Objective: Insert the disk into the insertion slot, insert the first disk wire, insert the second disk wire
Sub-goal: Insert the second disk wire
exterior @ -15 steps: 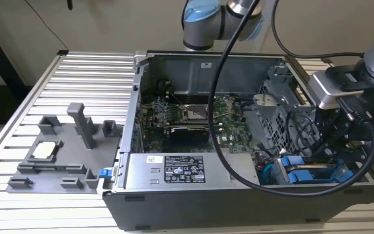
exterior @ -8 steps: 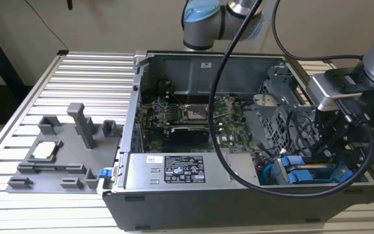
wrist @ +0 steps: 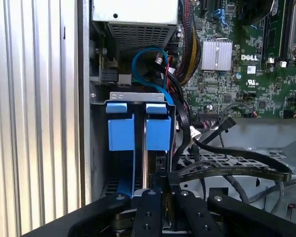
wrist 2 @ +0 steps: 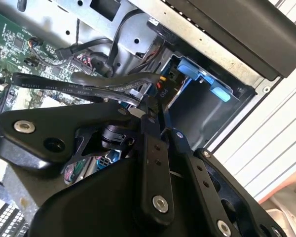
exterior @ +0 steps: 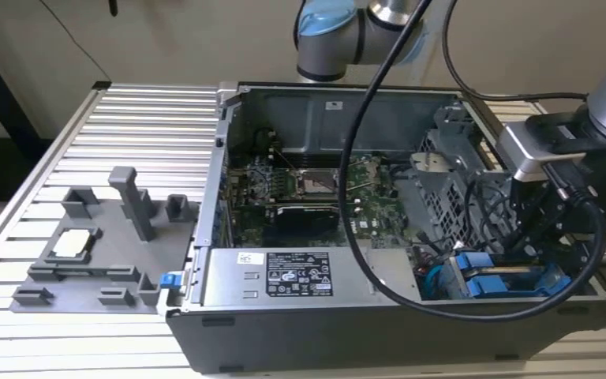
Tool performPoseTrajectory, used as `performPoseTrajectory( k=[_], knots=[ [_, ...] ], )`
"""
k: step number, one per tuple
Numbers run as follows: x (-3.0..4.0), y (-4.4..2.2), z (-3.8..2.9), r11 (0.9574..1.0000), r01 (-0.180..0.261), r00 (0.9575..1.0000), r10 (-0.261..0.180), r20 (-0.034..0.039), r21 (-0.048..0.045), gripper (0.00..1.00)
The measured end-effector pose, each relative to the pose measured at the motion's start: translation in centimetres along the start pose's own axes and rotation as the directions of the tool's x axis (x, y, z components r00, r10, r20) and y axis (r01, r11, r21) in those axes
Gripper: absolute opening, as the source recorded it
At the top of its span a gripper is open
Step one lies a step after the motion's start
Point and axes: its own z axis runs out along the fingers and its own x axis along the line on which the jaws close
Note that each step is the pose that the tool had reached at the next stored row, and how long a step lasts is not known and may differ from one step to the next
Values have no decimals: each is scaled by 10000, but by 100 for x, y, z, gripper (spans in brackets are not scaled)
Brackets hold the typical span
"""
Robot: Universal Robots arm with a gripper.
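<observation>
The disk (wrist: pixel 158 132) sits in the insertion slot (wrist: pixel 99 148), standing on its edge inside the dark metal bay at the corner of the computer case (exterior: pixel 314 335). In the first wrist view I see its blue carrier as two blue blocks side by side, with a thin pale edge of the drive between them. In the exterior view the same blue carrier (exterior: pixel 514 282) shows low in the case, at the exterior view's right, near the front corner.

My gripper (wrist: pixel 163 185) is just above the disk, at the end of the bay closest to me. My fingers (wrist: pixel 150 207) are pressed close together, and a small dark part is between their tips, but I cannot tell for sure what it is. In the second wrist view my gripper (wrist 2: pixel 150 111) is close to flat black cables (wrist 2: pixel 108 81) that run across in front of it, and the blue carrier (wrist 2: pixel 202 79) lies just beyond the tips.

Around the bay there is a blue round cable (wrist: pixel 148 69) that curves over the top of the slot. Beside it is a bundle of coloured wires (wrist: pixel 187 44). The green motherboard (wrist: pixel 246 59) fills the middle of the case. The grey power supply box (exterior: pixel 293 276) lies next to the bay. Outside the case, on the ribbed table (exterior: pixel 145 110), stands a grey fixture (exterior: pixel 103 245).
</observation>
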Motion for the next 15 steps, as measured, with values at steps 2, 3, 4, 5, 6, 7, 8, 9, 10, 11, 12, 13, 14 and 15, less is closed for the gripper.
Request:
performPoseTrajectory(
  k=[2,3,4,5,6,7,8,9,10,11,12,13,14,15],
  knots=[
    [7,1,24,10000,-24,10000,24,-5,-1,16],
    [11,1,42,10000,-34,10000,34,5,-1,18],
    [13,0,59,10000,-42,10000,42,8,0,18],
    [17,0,69,10000,-49,10000,49,-2,1,18],
    [18,0,73,10000,-55,10000,55,-3,1,24],
    [15,0,68,10000,-59,10000,59,-13,-5,24],
    [15,-1,68,10000,-62,10000,62,-13,-15,24],
    [16,-3,69,10000,-65,10000,65,-5,-30,24],
    [16,-6,62,10000,-71,10000,71,8,-48,24],
    [15,-8,47,10000,-76,10000,76,16,-63,24],
    [15,-10,29,9999,-79,10000,79,24,-73,24],
    [14,-11,4,9999,-81,10000,81,25,-79,24],
    [12,-14,-35,9999,-81,10000,81,10,-85,24],
    [8,-16,-67,9999,-80,10000,80,4,-88,24]
  ],
)
